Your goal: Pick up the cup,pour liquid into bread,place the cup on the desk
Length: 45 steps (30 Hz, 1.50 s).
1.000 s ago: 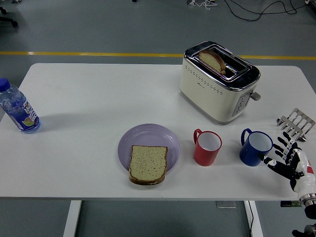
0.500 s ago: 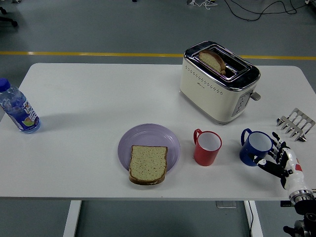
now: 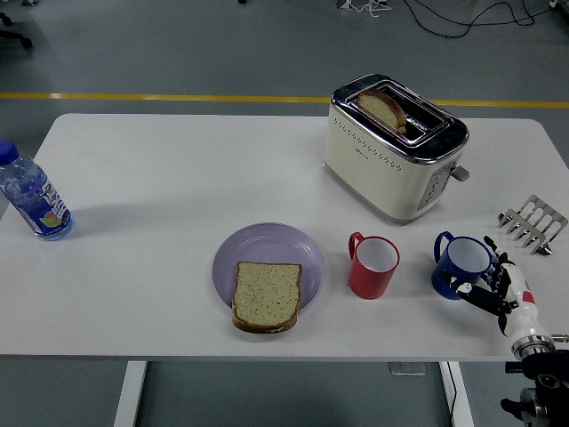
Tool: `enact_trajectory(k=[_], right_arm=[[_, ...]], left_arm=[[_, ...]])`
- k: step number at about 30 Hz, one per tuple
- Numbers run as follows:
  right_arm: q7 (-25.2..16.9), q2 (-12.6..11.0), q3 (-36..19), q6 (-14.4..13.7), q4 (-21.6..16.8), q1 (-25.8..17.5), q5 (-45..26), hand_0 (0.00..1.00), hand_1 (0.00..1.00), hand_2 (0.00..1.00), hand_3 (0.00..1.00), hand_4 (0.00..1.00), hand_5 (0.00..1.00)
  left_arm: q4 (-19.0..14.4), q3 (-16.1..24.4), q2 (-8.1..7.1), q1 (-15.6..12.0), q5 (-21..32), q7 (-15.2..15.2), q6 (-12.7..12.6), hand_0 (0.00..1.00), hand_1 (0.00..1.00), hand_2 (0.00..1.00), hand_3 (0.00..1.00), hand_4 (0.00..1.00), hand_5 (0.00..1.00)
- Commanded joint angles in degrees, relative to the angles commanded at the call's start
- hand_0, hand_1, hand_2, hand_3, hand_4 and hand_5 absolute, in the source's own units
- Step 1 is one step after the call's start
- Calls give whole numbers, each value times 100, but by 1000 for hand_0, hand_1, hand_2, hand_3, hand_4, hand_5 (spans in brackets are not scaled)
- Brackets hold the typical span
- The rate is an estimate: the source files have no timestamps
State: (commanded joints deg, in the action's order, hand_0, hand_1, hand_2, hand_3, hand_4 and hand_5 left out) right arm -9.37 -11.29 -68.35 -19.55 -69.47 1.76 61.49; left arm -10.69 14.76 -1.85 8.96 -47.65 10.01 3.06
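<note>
Right hand point(image 3: 500, 286) at blue cup point(image 3: 460, 264), fingers point(image 3: 473, 290) spread against its right side, grasp not closed. Red cup point(image 3: 373, 266) between it and bread point(image 3: 266, 294) on purple plate point(image 3: 267, 245). Worktop point(image 3: 178, 178) white.

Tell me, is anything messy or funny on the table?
Nothing is spilled. The only oddity: the bread hangs over the purple plate's near rim instead of lying fully on it. Both cups stand upright.

Right hand point(image 3: 492, 283) hides blue cup point(image 3: 460, 264) right side; grip contact unclear.
</note>
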Motion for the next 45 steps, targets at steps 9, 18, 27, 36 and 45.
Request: enact_trajectory(k=[9, 18, 27, 36, 45], right_arm=[[-20, 73, 114, -80, 137, 139, -1, 911, 837, 932, 965, 998, 107], [-69, 86, 199, -129, 241, 237, -150, 911, 834, 928, 965, 998, 109], [-101, 101, 260, -118, 367, 311, -345, 913, 832, 927, 961, 998, 109], [-204, 109, 283, -181, 441, 332, -519, 899, 812, 907, 936, 998, 125], [-228, 123, 343, -153, 571, 376, -606, 888, 801, 887, 917, 998, 125]], left_arm=[[0, -15, 6, 3, -2, -3, -7, 670, 738, 740, 634, 397, 998], [0, -4, 11, -3, -2, -7, -8, 669, 738, 740, 634, 397, 998], [0, -28, 21, -15, 3, -16, -10, 670, 738, 740, 635, 397, 998], [0, -52, 28, -27, 16, -18, -5, 670, 739, 740, 635, 399, 998], [3, -97, 37, -49, 32, -20, -4, 670, 739, 740, 635, 399, 998]])
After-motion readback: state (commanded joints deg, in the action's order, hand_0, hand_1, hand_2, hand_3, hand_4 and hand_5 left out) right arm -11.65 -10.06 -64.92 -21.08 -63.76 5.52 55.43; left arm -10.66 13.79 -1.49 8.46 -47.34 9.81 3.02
